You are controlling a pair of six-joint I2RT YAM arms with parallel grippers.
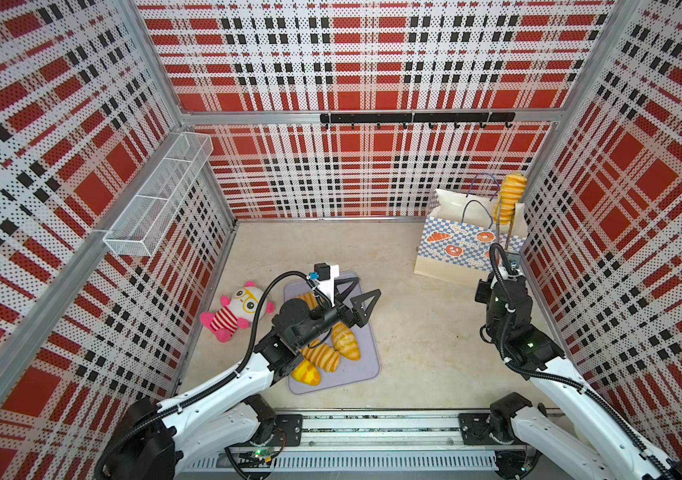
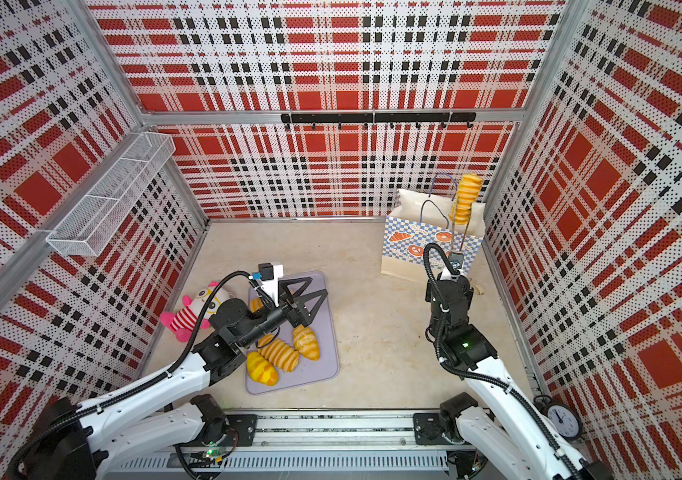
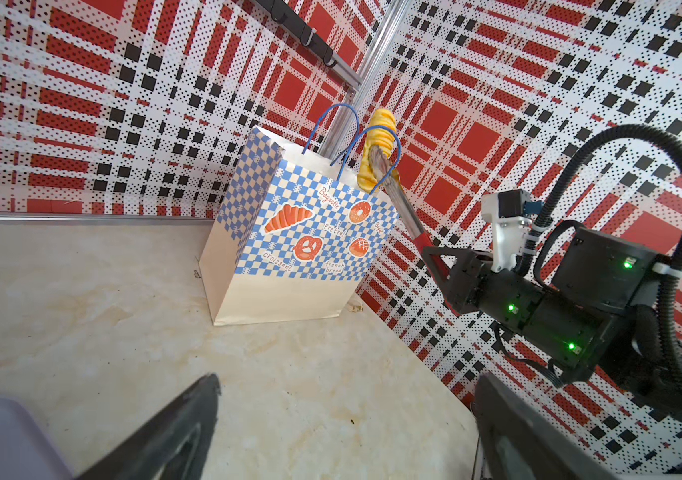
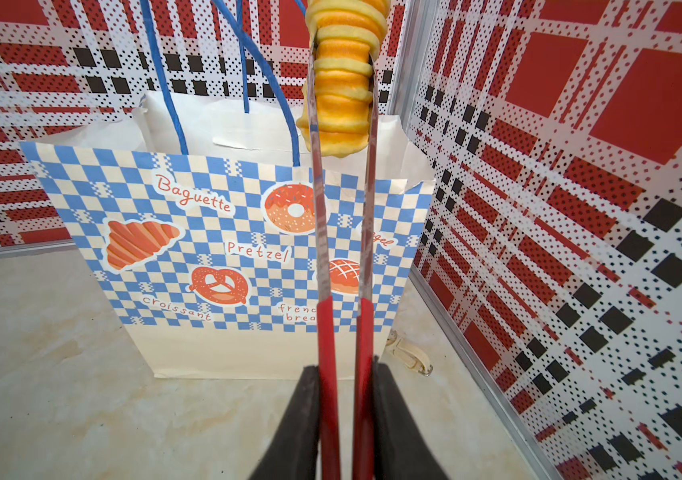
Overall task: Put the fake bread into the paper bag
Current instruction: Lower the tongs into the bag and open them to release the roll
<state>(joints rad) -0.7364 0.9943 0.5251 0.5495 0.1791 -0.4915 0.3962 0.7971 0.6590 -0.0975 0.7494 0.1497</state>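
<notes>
Plaid perforated walls, pale marbled tabletop.

Tongs [image 4: 326, 340] (red grips, bare metal arms): arms drawn close together, pinching a ridged loaf [image 4: 341, 83] between their far ends. The loaf lies lengthwise between the two arms, one arm pressed on each of its long sides, and stands on end in line with them. Its lower end points back toward the grips.

Right gripper [image 4: 345, 370]: fingers clamped on the red grips from outside, one finger per grip.

Paper bag [image 4: 206, 249] stands upright, mouth open. The loaf hangs above the mouth, at the end of the bag nearest the side wall, just beside the blue cord handles. Whether its lower end has passed the rim I cannot tell. The tong arms cross in front of the bag's checkered face.

Left gripper [image 1: 358, 296]: well apart from the bag, fingers spread wide, nothing between them, hovering over a lilac tray [image 1: 366, 368].

Other breads [image 1: 322, 355] lie on that tray (partly hidden under the arm). A striped plush doll [image 1: 235, 311] sits beyond the tray, on its side away from the bag.
</notes>
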